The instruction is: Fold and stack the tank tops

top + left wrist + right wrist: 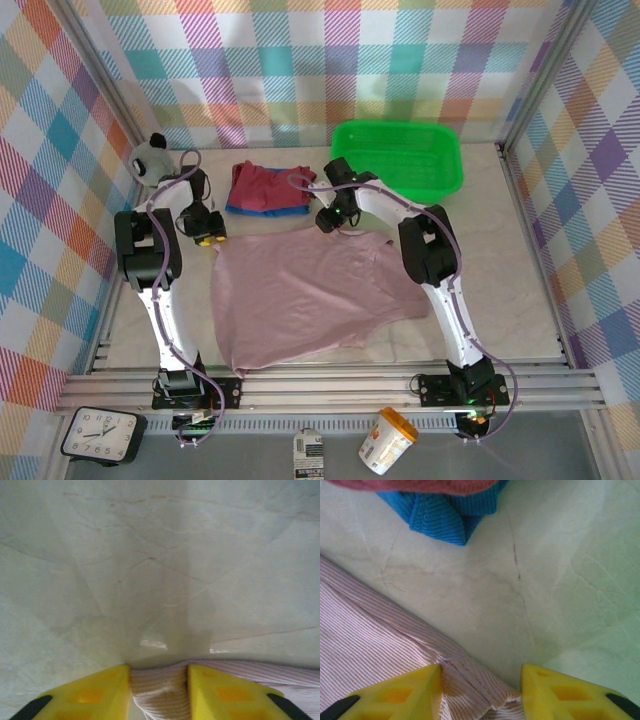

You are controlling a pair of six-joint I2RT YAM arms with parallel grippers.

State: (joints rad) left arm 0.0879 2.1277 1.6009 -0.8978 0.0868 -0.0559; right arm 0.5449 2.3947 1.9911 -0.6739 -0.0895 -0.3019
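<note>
Centrally on the worktop (500, 280), the pink tank top (310, 295) lies flat. To lift its far edge evenly, the left gripper (159, 680) is closing on one strap; the right gripper (481, 680) straddles the other, fingers apart. At the far edge, the red tank top (262, 183) tops the blue tank top (265, 209).

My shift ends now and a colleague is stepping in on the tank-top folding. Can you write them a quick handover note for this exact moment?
Left gripper: closing on the far-left corner of the pink tank top.
Right gripper: jaws astride the same top's far edge; I cannot tell whether it has a firm pinch.
Pink tank top: spread flat on the table, unfolded.
Done: the dark red tank top lies on the blue tank top, both folded, at the back beside the green basket.
Left: fold the pink one and add it to that stack.
</note>
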